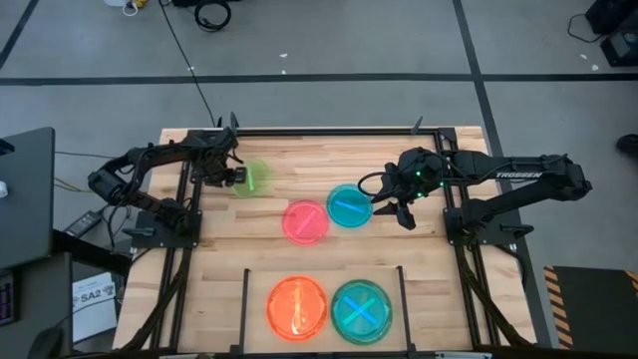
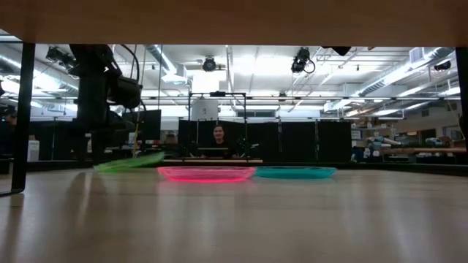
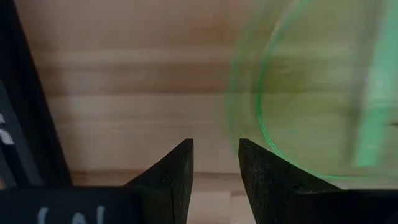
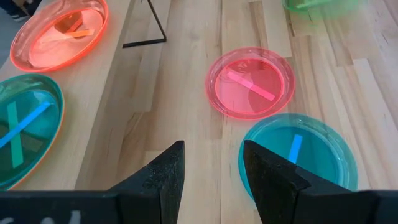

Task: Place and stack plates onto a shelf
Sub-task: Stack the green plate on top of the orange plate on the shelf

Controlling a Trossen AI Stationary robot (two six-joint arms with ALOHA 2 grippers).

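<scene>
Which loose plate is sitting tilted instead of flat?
The green plate by the left gripper: one edge is raised, while the pink plate and cyan plate lie flat.

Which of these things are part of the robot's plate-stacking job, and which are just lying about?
Part of the job:
green plate
pink plate
cyan plate
orange stack
cyan stack
wire shelf

Just lying about:
paper sheet
floor cables

A wooden table (image 1: 299,160) stands on grey floor (image 1: 329,40) crossed by dark tape lines. A black cable (image 1: 189,70) trails over the floor. In the low view a person (image 2: 218,134) sits far behind, under ceiling lights (image 2: 395,73)
</scene>
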